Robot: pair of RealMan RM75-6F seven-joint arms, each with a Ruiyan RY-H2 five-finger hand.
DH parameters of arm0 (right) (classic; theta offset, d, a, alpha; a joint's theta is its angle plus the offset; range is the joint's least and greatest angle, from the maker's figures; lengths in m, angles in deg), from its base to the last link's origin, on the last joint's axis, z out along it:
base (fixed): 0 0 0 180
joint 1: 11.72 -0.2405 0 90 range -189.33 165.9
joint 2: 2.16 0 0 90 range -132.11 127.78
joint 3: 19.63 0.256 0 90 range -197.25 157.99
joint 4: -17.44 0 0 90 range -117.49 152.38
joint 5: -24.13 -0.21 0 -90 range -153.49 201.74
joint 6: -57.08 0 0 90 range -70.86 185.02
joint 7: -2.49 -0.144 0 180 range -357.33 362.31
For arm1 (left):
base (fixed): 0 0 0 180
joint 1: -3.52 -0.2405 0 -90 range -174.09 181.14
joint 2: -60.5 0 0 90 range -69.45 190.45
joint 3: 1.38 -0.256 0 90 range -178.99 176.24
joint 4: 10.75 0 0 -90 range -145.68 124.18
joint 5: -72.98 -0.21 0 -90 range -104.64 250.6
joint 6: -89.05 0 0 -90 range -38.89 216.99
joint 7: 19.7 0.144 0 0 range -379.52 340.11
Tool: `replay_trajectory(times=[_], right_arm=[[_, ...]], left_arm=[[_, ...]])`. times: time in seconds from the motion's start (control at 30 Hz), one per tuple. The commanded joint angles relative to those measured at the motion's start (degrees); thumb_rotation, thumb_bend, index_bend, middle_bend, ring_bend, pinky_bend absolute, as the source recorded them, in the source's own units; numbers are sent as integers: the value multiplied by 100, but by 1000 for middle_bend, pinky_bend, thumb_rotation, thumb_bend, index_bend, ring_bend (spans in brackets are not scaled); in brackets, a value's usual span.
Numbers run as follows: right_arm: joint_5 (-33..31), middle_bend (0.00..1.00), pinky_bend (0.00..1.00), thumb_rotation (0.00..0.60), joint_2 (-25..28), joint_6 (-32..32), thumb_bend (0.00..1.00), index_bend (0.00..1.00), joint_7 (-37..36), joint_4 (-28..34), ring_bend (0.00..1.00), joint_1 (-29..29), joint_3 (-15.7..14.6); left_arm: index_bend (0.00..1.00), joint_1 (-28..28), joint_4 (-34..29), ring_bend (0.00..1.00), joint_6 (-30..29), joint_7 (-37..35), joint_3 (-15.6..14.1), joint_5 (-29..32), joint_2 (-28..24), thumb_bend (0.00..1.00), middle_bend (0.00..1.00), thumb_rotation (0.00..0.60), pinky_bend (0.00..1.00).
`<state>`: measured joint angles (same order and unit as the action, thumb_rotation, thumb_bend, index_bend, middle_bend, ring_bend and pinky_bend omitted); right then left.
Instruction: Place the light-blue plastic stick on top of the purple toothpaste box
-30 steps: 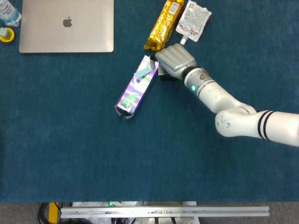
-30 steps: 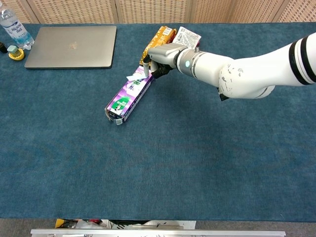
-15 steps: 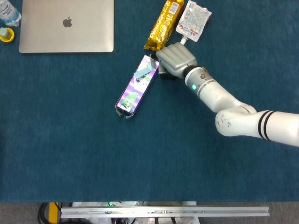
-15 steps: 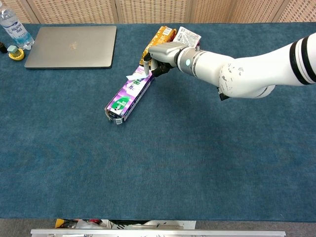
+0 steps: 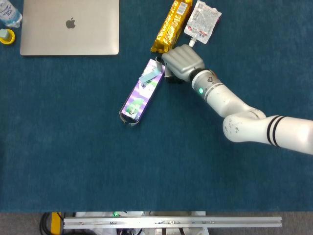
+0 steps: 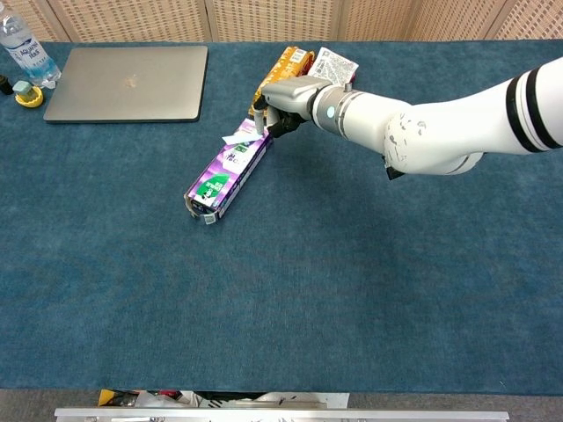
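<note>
The right hand [image 5: 183,62] is matte grey metal with dark gaps between its fingers [image 6: 280,88]. A silver wrist [image 5: 203,87] carries a small green light. The glossy white arm [image 6: 457,123] bears two black bands.

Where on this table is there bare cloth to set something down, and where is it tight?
Bare cloth spans the near half, below the purple toothpaste box and the right hand. A smaller patch lies between the laptop and the box. Crowded: the far centre, where the gold packet, white pouch, hand and light-blue plastic stick cluster.
</note>
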<state>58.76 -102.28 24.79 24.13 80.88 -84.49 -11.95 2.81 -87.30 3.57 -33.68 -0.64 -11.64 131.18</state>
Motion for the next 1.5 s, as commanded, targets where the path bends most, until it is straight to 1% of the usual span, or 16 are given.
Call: replay_trajectory(times=[0.03,0.3,0.6,0.9,1.3,1.5], right_arm=[[46,1000,1000,428,37,-21,1000,394,-24,55,1000,13,26],[52,1000,1000,429,-45,30,1000,394,-54,-57,1000,-15,56],[9,1000,1000,429,-173,122,1000,394,16,-249,1000,-66,-15],[115,1000,1000,428,-46,41,1000,394,-71,-13,1000,-20,66],[80,1000,1000,427,-250,188,1000,394,-74,-276,1000,-101,43],[201,1000,1000,429,-139,128,1000,394,-156,-81,1000,-64,105]], left_arm=[[206,3,1,143,2,1,-1,-5,2,258,143,600,101],[206,-22,15,142,-4,-24,1,26,-5,258,143,600,101],[206,-24,44,143,3,-30,4,29,14,258,143,600,101],[206,-28,72,143,-8,-61,1,13,20,258,143,600,101],[206,-51,90,143,-1,-82,4,46,17,258,143,600,101],[206,-49,101,143,-5,-94,8,37,21,258,143,600,101]])
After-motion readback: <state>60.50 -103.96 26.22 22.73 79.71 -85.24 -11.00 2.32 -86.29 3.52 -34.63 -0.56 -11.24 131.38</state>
